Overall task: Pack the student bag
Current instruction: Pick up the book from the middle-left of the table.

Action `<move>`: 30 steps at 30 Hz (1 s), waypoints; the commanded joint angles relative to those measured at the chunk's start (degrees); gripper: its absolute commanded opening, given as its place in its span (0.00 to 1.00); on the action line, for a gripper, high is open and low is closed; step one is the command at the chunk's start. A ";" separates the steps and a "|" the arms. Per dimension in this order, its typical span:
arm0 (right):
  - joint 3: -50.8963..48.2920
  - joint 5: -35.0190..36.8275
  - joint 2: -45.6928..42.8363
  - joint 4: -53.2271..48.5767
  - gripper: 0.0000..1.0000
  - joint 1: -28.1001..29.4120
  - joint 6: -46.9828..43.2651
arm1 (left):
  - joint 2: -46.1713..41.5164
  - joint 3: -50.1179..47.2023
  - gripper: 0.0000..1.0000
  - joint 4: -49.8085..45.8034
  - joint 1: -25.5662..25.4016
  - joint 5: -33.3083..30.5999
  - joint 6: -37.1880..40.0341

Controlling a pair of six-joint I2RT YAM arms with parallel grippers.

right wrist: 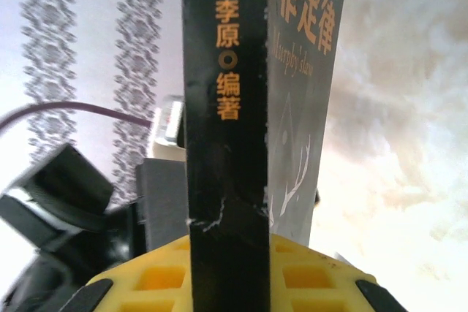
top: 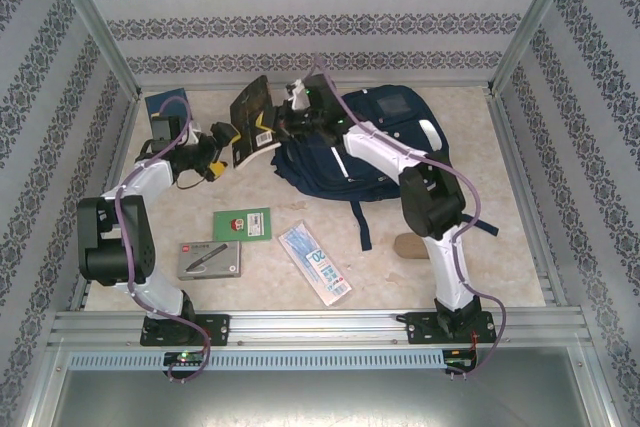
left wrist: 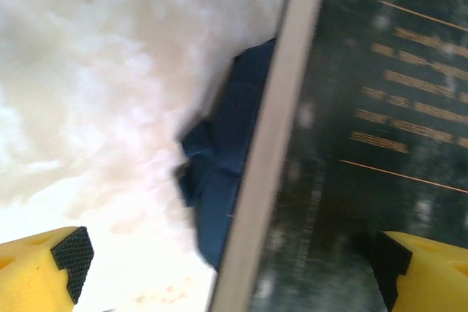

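The student bag (top: 385, 142), a navy-blue backpack, lies at the back middle-right of the table, its fabric also in the left wrist view (left wrist: 223, 173). A black book (top: 253, 119) with orange lettering on its spine (right wrist: 225, 180) is held up just left of the bag. My right gripper (top: 297, 119) (right wrist: 227, 286) is shut on the book's spine between its yellow jaws. My left gripper (top: 226, 144) (left wrist: 227, 272) stands wide open beside the book, whose page edge (left wrist: 267, 166) and dark cover run between its fingertips (left wrist: 69, 257).
On the near table lie a green booklet (top: 242, 223), a grey pen box (top: 211, 259) and a blue-white packet (top: 314, 262). A flat dark-blue book or folder lies at the back left. A tan object (top: 409, 245) lies by the right arm. Metal posts and patterned walls enclose the table.
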 commanded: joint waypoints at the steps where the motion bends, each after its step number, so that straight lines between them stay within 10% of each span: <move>1: -0.05 -4.50 -5.44 9.52 0.00 -0.29 3.64 | -0.17 -2.12 1.00 18.33 -0.70 4.70 -14.09; 19: -2.20 -6.28 -4.76 22.42 0.00 -0.39 14.04 | 6.18 -3.06 0.79 61.46 -3.86 6.27 -44.83; 26: -5.77 -6.01 -5.24 20.76 0.00 -1.26 11.29 | 2.32 -2.83 0.36 57.59 -3.77 6.32 -43.52; 30: -7.09 -5.39 -5.52 16.44 0.19 -1.85 7.16 | -1.94 -1.97 0.10 43.76 -3.77 6.03 -34.31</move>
